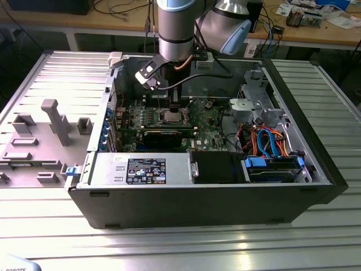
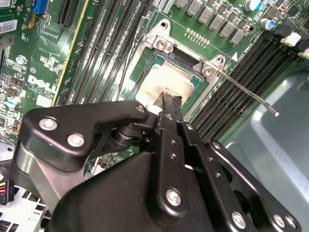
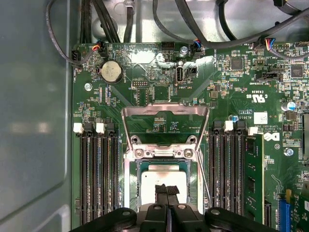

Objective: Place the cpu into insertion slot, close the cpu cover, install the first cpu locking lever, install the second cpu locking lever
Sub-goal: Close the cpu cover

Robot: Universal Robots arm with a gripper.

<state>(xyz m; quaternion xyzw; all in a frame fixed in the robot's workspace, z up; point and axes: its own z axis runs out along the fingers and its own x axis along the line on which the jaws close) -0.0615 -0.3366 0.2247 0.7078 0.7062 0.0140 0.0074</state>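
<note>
1. The flat, square, silver-grey metal cpu [image 3: 162, 182] has a plain top with a faint tan tinge.
2. The green printed motherboard [image 3: 159, 92] shows fine pale tracks and white lettering.
3. The thin square metal cpu cover [image 3: 164, 107] shines silver-grey.
4. The long black plastic memory slots [image 3: 99, 179] end in white clips.
5. The matte black metal gripper [image 2: 169, 99] carries silver screw heads.
6. In the exterior view, blue and orange flat cables [image 1: 271, 140] lie at the cpu's 4 o'clock.

Stretching out as a ribbed silver metal table [image 1: 186, 245], catching pale glare along the near slats [image 1: 237, 234]. Running across the far side as a wooden workbench [image 1: 316, 35], carrying tangled cables [image 1: 121, 8] and, at the exterior view's right, small clutter [image 1: 307, 14]; lying in shadow underneath.
</note>
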